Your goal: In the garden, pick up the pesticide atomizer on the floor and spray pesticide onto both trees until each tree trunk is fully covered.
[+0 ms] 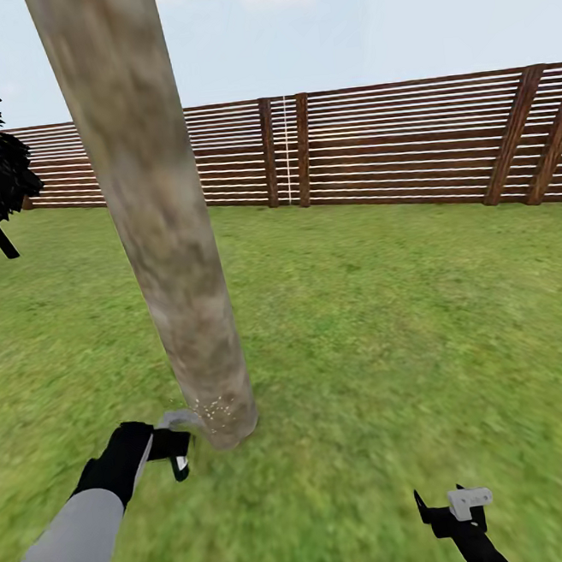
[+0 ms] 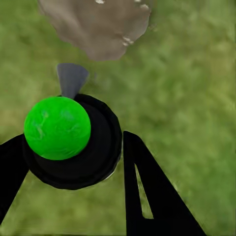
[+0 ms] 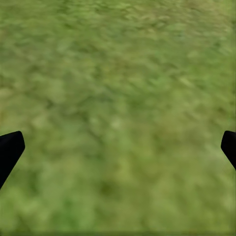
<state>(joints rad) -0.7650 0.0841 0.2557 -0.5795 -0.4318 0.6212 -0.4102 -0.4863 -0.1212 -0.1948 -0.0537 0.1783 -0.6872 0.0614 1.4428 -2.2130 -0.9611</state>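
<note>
Gripping the pesticide atomizer [image 2: 73,142], left pincer [image 1: 175,450] nears tree trunk [image 1: 159,224].

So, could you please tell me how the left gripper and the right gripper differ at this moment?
The left gripper is shut on the pesticide atomizer, its grey nozzle aimed at the tree trunk; the right gripper is open, holding nothing. The left sits beside the trunk's base, where pale specks show; the right hangs over bare grass. Both have black fingers.

Tree trunk [image 1: 150,216] mottled grey-brown; fence [image 1: 388,146] brown slats; grass [image 1: 388,322] green.
</note>
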